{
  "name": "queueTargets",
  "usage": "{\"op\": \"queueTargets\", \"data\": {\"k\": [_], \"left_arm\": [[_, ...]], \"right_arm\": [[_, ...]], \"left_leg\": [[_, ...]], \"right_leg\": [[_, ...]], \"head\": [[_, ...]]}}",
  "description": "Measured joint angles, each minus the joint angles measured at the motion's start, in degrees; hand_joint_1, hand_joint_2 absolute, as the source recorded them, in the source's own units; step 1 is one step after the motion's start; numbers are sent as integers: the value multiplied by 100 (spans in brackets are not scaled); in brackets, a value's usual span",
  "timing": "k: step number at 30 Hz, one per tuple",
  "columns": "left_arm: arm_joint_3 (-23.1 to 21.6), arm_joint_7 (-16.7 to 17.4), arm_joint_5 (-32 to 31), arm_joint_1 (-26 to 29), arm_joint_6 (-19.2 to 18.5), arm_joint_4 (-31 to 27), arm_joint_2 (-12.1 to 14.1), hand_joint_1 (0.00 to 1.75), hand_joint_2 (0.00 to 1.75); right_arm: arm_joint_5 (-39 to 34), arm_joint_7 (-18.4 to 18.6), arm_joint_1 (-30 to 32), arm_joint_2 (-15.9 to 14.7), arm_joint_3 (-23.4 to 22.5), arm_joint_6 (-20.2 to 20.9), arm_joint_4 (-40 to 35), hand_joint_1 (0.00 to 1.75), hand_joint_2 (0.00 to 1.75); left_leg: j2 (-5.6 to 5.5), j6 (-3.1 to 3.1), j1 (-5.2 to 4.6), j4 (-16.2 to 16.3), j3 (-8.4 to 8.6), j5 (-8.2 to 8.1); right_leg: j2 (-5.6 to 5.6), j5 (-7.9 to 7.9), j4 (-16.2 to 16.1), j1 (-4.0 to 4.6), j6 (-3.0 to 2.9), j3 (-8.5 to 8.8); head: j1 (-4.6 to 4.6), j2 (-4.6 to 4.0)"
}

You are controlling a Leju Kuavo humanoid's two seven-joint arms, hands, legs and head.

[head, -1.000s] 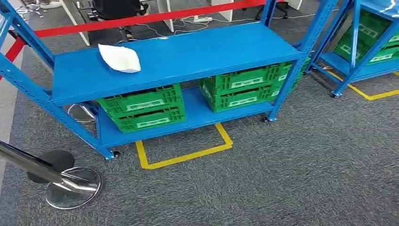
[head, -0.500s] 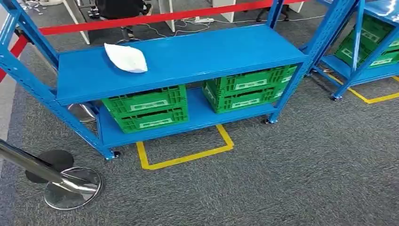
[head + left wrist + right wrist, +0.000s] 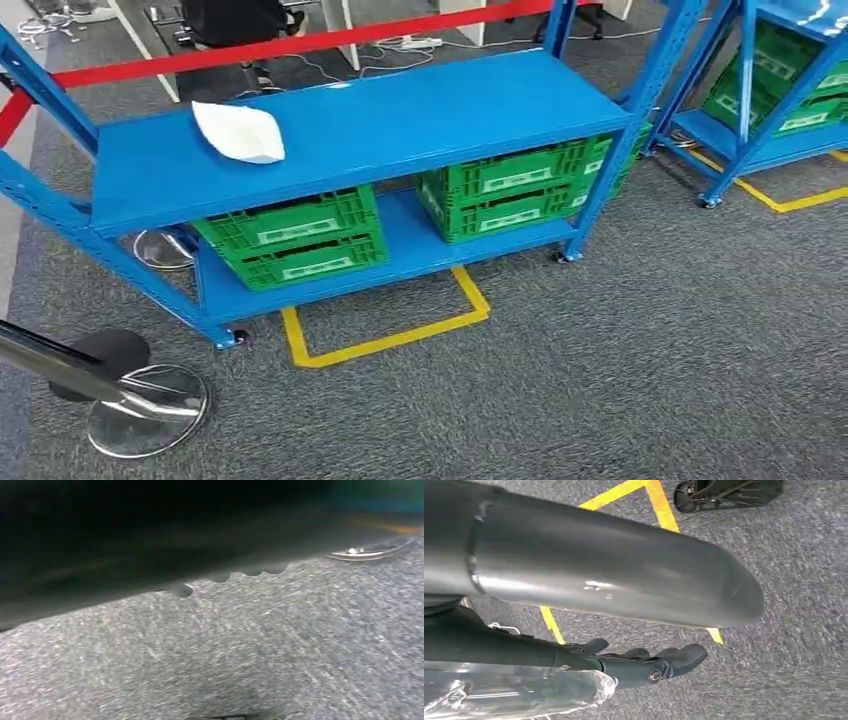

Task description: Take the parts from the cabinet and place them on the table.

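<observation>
A white bagged part [image 3: 238, 132] lies on the top board of the blue rack [image 3: 400, 120], toward its left end. In the right wrist view my right hand [image 3: 634, 662] hangs over the carpet, thick grey thumb [image 3: 624, 575] stretched out above the darker fingers [image 3: 659, 665]. A clear plastic bag [image 3: 514, 695] lies against those fingers on the palm side, and the hand seems to hold it. The left wrist view is blurred: a dark shape with a scalloped edge [image 3: 225, 575] hangs over grey carpet, and I cannot make out how my left hand stands.
Two stacks of green crates [image 3: 290, 235] [image 3: 510, 190] sit on the rack's lower shelf. Yellow floor tape [image 3: 385, 335] marks a box in front. A chrome stanchion base [image 3: 150, 408] stands at the lower left, a red barrier belt [image 3: 300, 42] runs behind, and a second blue rack [image 3: 770, 90] stands to the right.
The whole head picture has shifted a little, so the camera has moved. The white part and the crates keep their places on the rack.
</observation>
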Motion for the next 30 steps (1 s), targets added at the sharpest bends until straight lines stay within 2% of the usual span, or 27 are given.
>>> {"op": "queueTargets", "data": {"k": [1,2,3,5,6,7,8,10,11,12,13,15,16,17,18,20,22,23,25,26,27,28,29,30], "left_arm": [[4,0,0,-5,2,0,13,0,0],[4,-2,-2,-13,4,0,13,0,0],[4,-4,-2,-24,9,0,13,0,0],[7,-9,-13,-9,13,0,15,0,0],[7,-9,-22,-2,24,0,17,0,0],[9,-15,-35,-2,24,0,17,0,0],[11,-17,-57,-11,24,0,17,0,0],[15,-20,-66,-26,22,4,13,0,0],[17,-20,-68,-27,20,7,15,0,0],[22,-20,-68,-24,22,9,15,0,0],[31,-20,-68,-18,22,13,13,0,0],[52,-20,-68,-14,20,15,11,0,0],[59,-20,-68,-8,20,15,17,0,0],[66,-20,-66,-30,20,15,17,0,0],[66,-20,-66,-32,20,17,17,0,0],[66,-20,-68,-33,20,17,17,0,0],[68,-24,-68,-43,20,17,22,0,0],[68,-31,-70,-46,17,17,20,0,0],[70,-37,-70,-42,15,17,20,0,0],[72,-37,-77,-35,13,17,20,0,0],[72,-37,-77,-26,13,17,20,0,0],[74,-37,-76,-19,13,20,20,0,0],[77,-44,-79,-20,13,17,22,0,0],[79,-48,-83,-23,13,17,22,0,0]], "right_arm": [[0,-4,-6,0,0,0,2,0,0],[0,-13,-15,0,0,2,4,0,0],[0,-17,-13,0,2,2,9,0,0],[0,-20,-15,0,2,2,15,0,0],[0,-22,-20,-2,2,2,15,0,0],[0,-26,-18,-2,2,0,15,0,0],[-2,-33,-21,-2,2,2,15,0,0],[-2,-33,-19,-2,4,2,22,0,0],[-2,-33,-16,-2,4,2,24,0,0],[-2,-33,-12,-2,4,2,28,0,0],[-2,-33,-13,-2,4,2,28,0,0],[-2,-33,-11,-9,0,2,28,0,0],[-2,-33,-16,-9,2,2,33,0,0],[-2,-33,-23,-9,4,4,37,0,0],[-2,-35,-31,-9,7,7,39,0,0],[-2,-31,-5,-9,7,4,39,0,0],[0,-31,6,-9,-4,4,39,0,0],[0,-31,-3,-9,-7,4,39,0,0],[0,-33,-13,-9,-4,9,39,0,0],[0,-35,-16,-9,-7,9,39,0,0],[2,-35,-11,-9,-13,11,39,0,0],[4,-35,-10,-11,-15,11,39,0,0],[9,-42,-13,-9,-17,15,39,0,0],[9,-46,-16,-9,-17,15,39,0,0]], "left_leg": [[-9,37,-26,-186,104,-17],[-8,49,-31,-344,172,-64],[-6,45,-35,-392,200,-156],[-12,83,-52,-428,206,-164],[-11,114,9,-527,275,-122],[-7,136,2,-544,311,-136],[-4,165,4,-543,322,-154],[0,186,-3,-543,358,-198],[0,182,-2,-540,380,-223],[-1,179,0,-540,420,-251],[-3,166,4,-539,469,-289],[-7,121,18,-539,612,-384],[-9,81,13,-540,648,-433],[-15,38,-27,-486,640,-483],[-12,13,-25,-504,635,-475],[-9,0,-15,-521,645,-481],[-13,-58,5,-427,649,-594],[-12,-84,7,-133,497,-743],[-12,-113,18,790,-26,-1100],[-12,-115,19,1182,-287,-1180],[-12,-105,20,1305,-424,-1104],[-12,-86,19,1175,-429,-873],[-13,-59,18,869,-343,-570],[-13,-38,13,631,-260,-387]], "right_leg": [[3,-26,-4,8,17,-34],[20,-69,16,34,59,-43],[6,-75,6,22,84,-59],[-13,-81,-38,6,143,-30],[-14,-121,0,4,179,-4],[-17,-195,143,6,200,-52],[-15,-385,500,2,222,-247],[-15,-755,1420,-16,259,-783],[-16,-799,1732,-16,277,-1009],[-16,-690,1755,-22,289,-1090],[-17,-432,1526,-36,294,-1040],[-37,239,540,-61,296,-646],[-66,268,274,-56,298,-498],[-59,216,141,-40,255,-426],[-48,215,180,-38,189,-430],[-39,185,181,-15,134,-442],[-41,177,130,-47,63,-383],[-49,154,128,-47,27,-357],[-54,111,128,-37,-17,-322],[-50,89,129,-31,-27,-301],[-40,64,129,-24,-31,-266],[-25,35,129,-16,-31,-221],[-9,6,128,-7,-30,-170],[-3,-12,128,-3,-28,-137]], "head": [[7,0],[7,0],[2,0],[-2,0],[9,0],[11,0],[26,0],[20,0],[31,0],[29,0],[24,0],[26,0],[31,0],[48,0],[37,0],[11,0],[9,0],[-29,0],[-26,0],[-22,0],[-22,0],[-24,0],[-26,0],[-24,0]]}}
